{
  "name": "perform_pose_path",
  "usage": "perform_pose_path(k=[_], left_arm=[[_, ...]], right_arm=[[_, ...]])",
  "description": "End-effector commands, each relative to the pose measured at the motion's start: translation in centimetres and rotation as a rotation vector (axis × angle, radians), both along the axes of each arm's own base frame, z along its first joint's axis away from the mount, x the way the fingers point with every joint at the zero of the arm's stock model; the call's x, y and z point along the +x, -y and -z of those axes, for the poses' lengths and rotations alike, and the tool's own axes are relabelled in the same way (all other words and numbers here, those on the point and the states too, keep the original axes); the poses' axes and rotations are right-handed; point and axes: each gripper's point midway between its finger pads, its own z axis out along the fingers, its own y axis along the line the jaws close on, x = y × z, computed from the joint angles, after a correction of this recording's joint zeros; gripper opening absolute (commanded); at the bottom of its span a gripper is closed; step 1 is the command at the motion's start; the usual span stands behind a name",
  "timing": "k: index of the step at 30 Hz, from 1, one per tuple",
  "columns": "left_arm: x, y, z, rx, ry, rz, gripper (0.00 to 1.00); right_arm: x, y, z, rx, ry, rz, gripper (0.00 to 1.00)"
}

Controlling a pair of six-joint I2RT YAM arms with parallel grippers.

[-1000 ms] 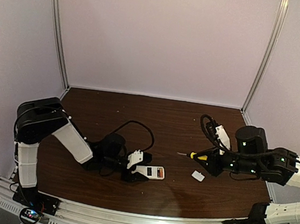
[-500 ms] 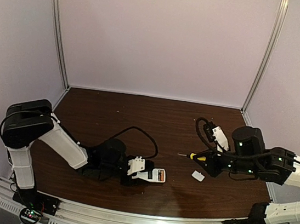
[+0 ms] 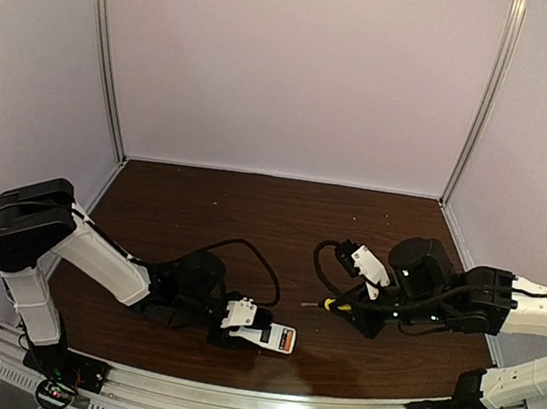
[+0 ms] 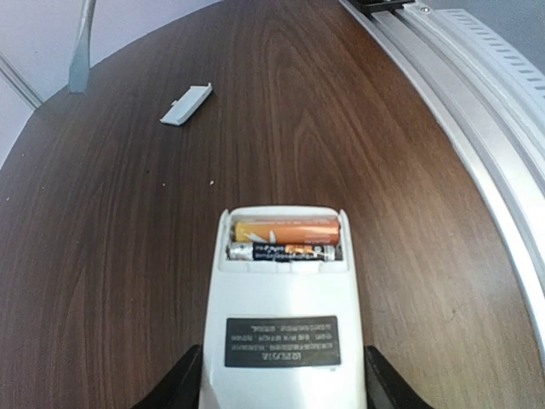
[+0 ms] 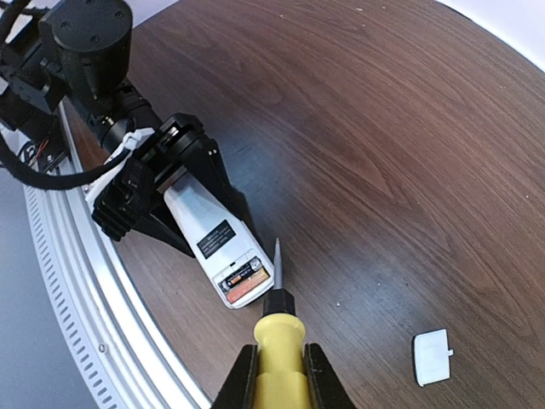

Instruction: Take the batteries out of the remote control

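The white rectangular plastic remote control (image 4: 281,324) lies back-up, with a dark label on its smooth shell, close to the near edge of the bench, left of its middle. Its end compartment is uncovered, and the two slim cylindrical batteries (image 4: 285,241) sit in it side by side, one glossy orange-copper, one dark. The left tool (image 4: 281,394) clamps the remote's long sides between black fingers (image 4: 180,385). The right tool (image 5: 277,379) is closed narrowly on a yellow-handled screwdriver (image 5: 277,336), whose thin metal blade points near the open end. A small flat white plastic chip (image 5: 432,356) rests apart on the dark wood-grain bench (image 4: 128,256), beside a ribbed aluminium rail (image 4: 460,111).
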Motion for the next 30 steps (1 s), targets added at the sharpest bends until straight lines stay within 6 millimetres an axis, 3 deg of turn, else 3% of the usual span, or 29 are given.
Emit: perform_pose_path(k=[1,11,30], left_arm=[[-1.5,-0.2,-1.4,-0.054,0.042,0.087,0.0],[-1.5,-0.2,-1.1,-0.035,0.035,0.091,0.0],[-1.8,-0.4,-0.6,-0.025,0.026,0.107,0.0]], right_arm=[[-1.7,-1.5,-1.0,0.0,0.01,-0.107,0.0],[-4.0,-2.5,1.2,-0.1,-0.018,-0.202,0.0],[-3.4,-4.0,4.0,-0.203,0.001,-0.247,0.0]])
